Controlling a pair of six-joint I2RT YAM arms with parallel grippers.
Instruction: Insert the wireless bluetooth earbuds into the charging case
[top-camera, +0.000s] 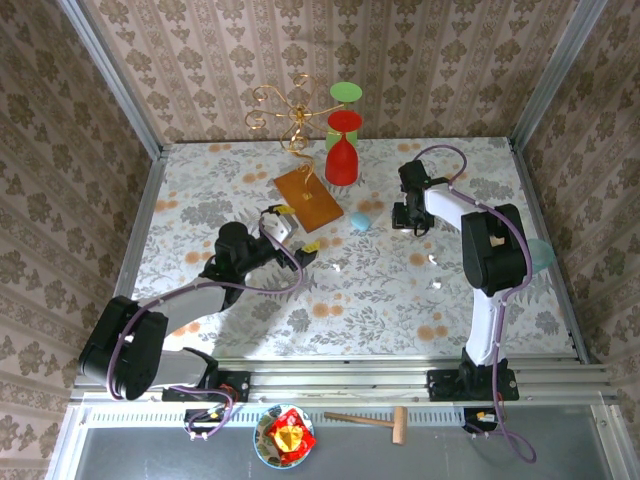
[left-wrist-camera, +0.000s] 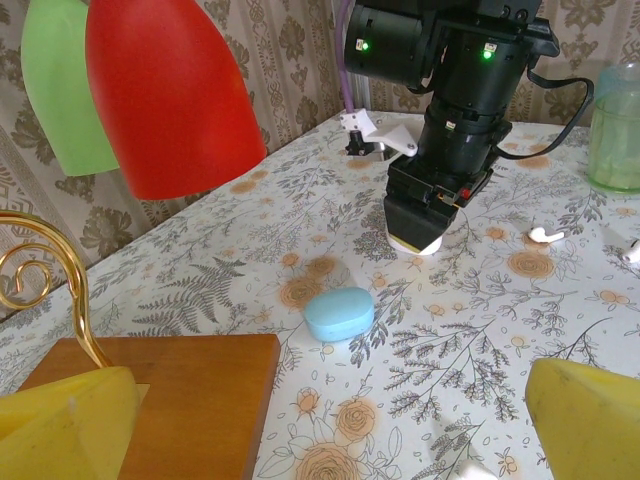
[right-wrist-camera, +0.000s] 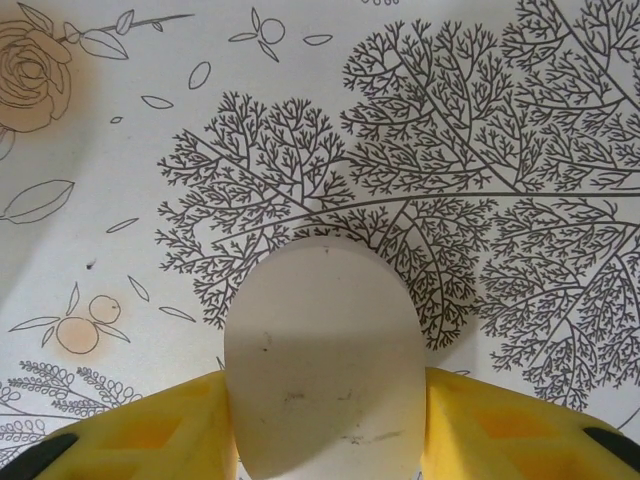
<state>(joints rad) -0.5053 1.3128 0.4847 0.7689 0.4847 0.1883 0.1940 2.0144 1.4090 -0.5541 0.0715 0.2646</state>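
Since the right gripper (top-camera: 409, 222) stands nose-down on the table (top-camera: 200, 180) in the overhead view, we read this as the pickup of a case. The first risk sits around it. The blue case (top-camera: 360, 220) lies just beside it and a white earbud (top-camera: 432, 260) lies near, so a wide swing could knock either away. The left gripper (top-camera: 295, 228) hovers apart, next to the wooden board (top-camera: 310, 197).

From the left wrist, we see that gripper's yellow fingers (left-wrist-camera: 65, 420) spread wide and empty. Opposite, the white case (left-wrist-camera: 418, 243) peeks out under the right gripper, low against the table. A shallow hold there could let it squirt out on the lift.

From the right wrist, the yellow pads (right-wrist-camera: 150, 430) press both flanks of the white case, so we call it gripped. The case is smooth and rounded and looks closed. We judge it may twist or slip between the pads, and no earbud can go in until the lid is opened.
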